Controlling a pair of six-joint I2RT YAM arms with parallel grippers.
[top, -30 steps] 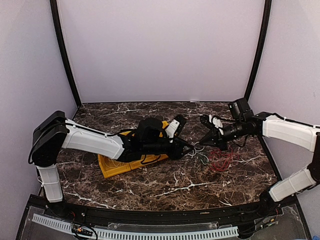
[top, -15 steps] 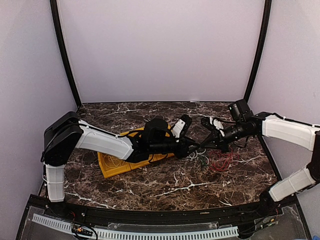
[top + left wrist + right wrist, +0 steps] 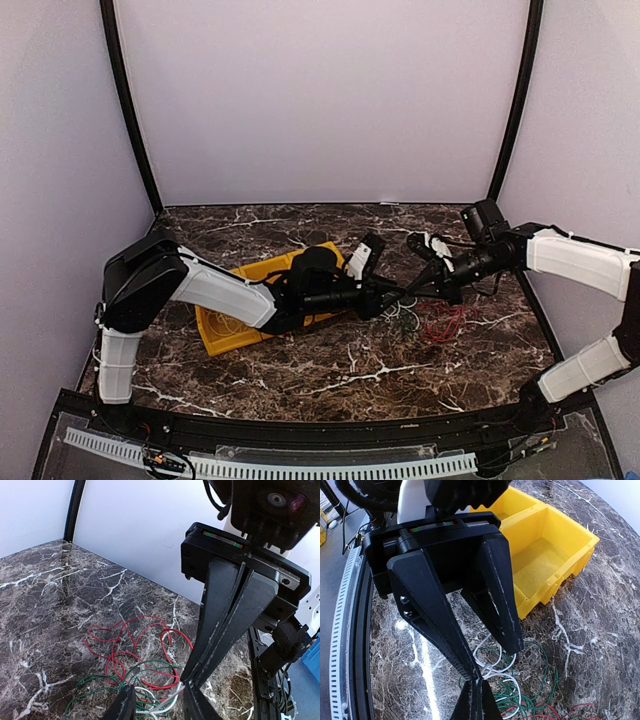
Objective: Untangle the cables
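Note:
A tangle of thin cables lies right of the table's middle: red cable (image 3: 442, 322) (image 3: 131, 649), green cable (image 3: 405, 318) (image 3: 95, 692) (image 3: 542, 675), white cable (image 3: 396, 303) (image 3: 161, 706) (image 3: 492, 672). My right gripper (image 3: 408, 293) (image 3: 477, 700) (image 3: 188, 680) is shut, its tips pinching a strand of the white cable well above the table. My left gripper (image 3: 386, 300) (image 3: 160, 707) (image 3: 492, 660) faces it tip to tip. It is open, its jaws standing either side of the white loops and holding nothing.
A yellow bin (image 3: 225, 325) (image 3: 547, 555) lies under my left forearm, left of the tangle. The two grippers are almost touching. Purple walls and black corner posts (image 3: 515, 100) close in the marble table (image 3: 330, 375).
My left arm has stretched to the right, bringing its gripper up to the tangle and the right gripper's tips. Its jaws have narrowed somewhat. The right gripper has stayed shut and nearly still.

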